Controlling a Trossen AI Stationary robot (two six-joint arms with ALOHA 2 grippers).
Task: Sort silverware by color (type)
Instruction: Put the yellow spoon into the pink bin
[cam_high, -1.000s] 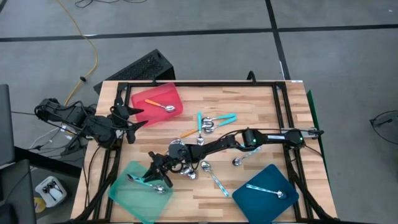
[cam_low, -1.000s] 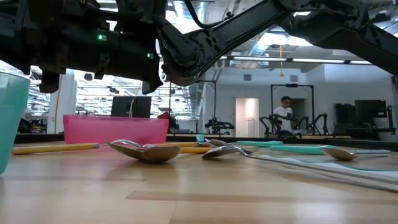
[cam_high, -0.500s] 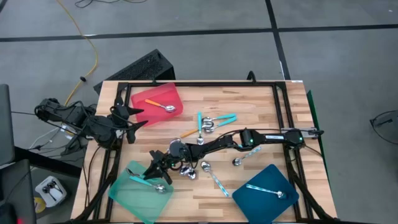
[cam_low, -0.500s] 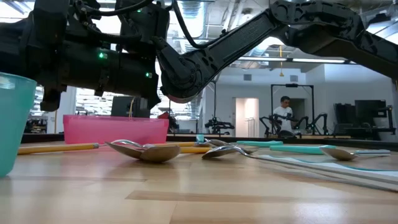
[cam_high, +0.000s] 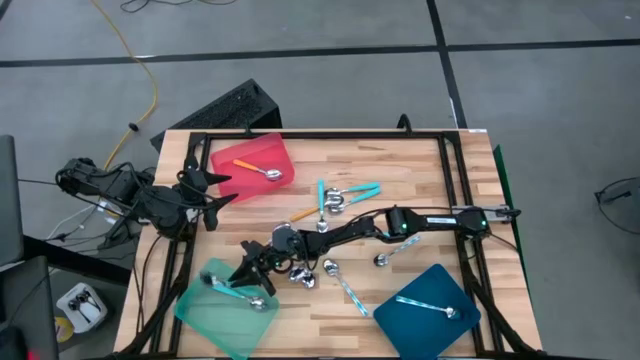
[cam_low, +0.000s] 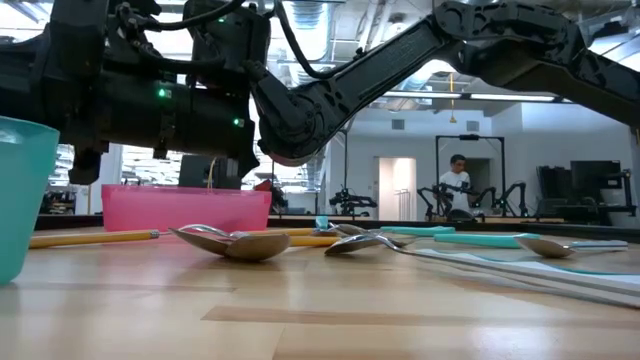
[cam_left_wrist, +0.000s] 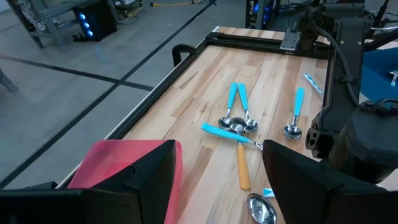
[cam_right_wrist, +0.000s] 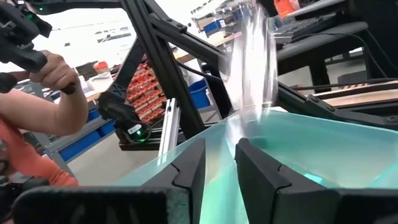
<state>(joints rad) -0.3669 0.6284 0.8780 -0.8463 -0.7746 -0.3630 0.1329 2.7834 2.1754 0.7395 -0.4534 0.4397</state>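
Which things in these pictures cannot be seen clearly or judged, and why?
- Right gripper over the mint-green tray: in the high view too small to tell whether it grips the turquoise spoon; in its wrist view the streak by the fingers is blurred.
- Low view: the tray is cut off by the edge; its contents are hidden.
- Left gripper: waits beside the red tray.

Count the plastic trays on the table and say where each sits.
3. The red tray is at the far left, the mint-green tray at the near left under the right claw, and the dark-blue tray at the near right.
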